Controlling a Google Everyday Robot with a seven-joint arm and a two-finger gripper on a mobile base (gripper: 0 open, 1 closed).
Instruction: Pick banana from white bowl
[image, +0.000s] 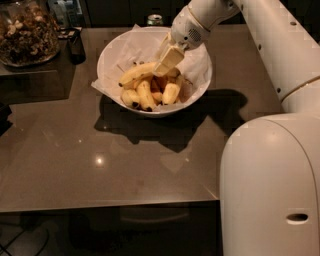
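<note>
The white bowl (112, 52) stands on the dark table, lined with crumpled white paper. It holds several yellow bananas. The long curved banana (136, 73) lies across the top of the pile, running from the left toward the middle of the bowl. My gripper (167, 61) reaches down into the bowl from the upper right. Its cream tip is closed on the right end of the long banana. Shorter stubby bananas (170, 92) lie below it.
A glass jar of nuts (27, 32) stands at the back left, with a small dark object (75, 46) beside it and a can (155, 20) behind the bowl. My white arm and base (270, 185) fill the right side. The table's front edge runs near the bottom.
</note>
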